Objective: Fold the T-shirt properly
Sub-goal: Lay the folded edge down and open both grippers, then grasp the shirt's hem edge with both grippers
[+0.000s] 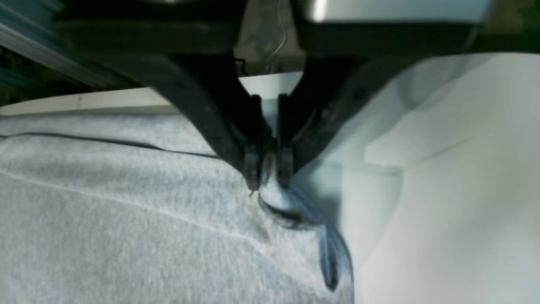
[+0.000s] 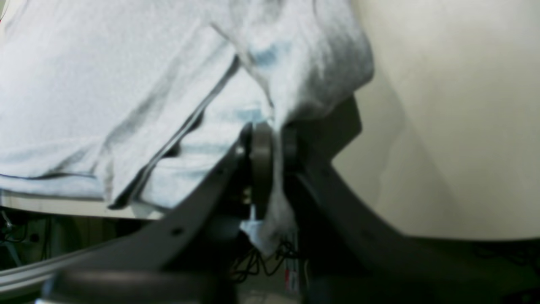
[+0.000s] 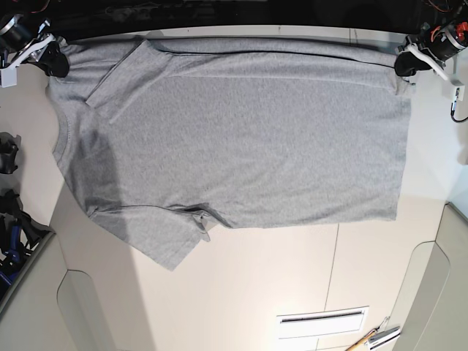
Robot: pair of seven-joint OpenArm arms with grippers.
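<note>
The light grey T-shirt (image 3: 234,131) lies spread plain side up across the far half of the white table (image 3: 292,278), neck at the left, hem at the right. One sleeve (image 3: 164,238) points toward the near side. My left gripper (image 3: 404,64) is shut on the shirt's far hem corner; the left wrist view shows its jaws pinching the cloth (image 1: 268,171). My right gripper (image 3: 53,62) is shut on the far shoulder edge; the right wrist view shows fabric clamped between its jaws (image 2: 274,152). The cloth between both grippers runs taut along the table's far edge.
A white slotted plate (image 3: 322,319) is set in the table near the front. Tools (image 3: 376,338) lie at the front edge. Dark equipment (image 3: 9,212) stands off the table's left side. Table panels curve inward at both front corners.
</note>
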